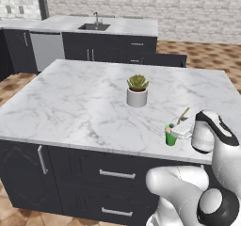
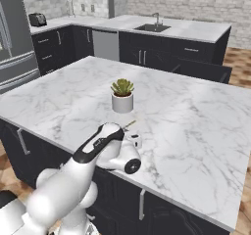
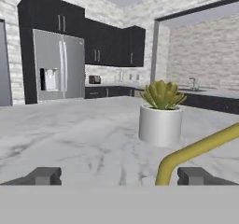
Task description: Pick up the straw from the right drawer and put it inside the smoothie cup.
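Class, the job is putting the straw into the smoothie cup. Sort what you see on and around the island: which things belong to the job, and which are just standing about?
Belong to the job:
straw
smoothie cup
pincer, open

Just standing about:
potted succulent
sink
fridge
toaster

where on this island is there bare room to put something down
Most of the marble island top is bare: the whole stretch left of the potted plant, and the far side behind it. It is crowded at the near right edge, where the green cup, the straw and the open gripper bunch together.
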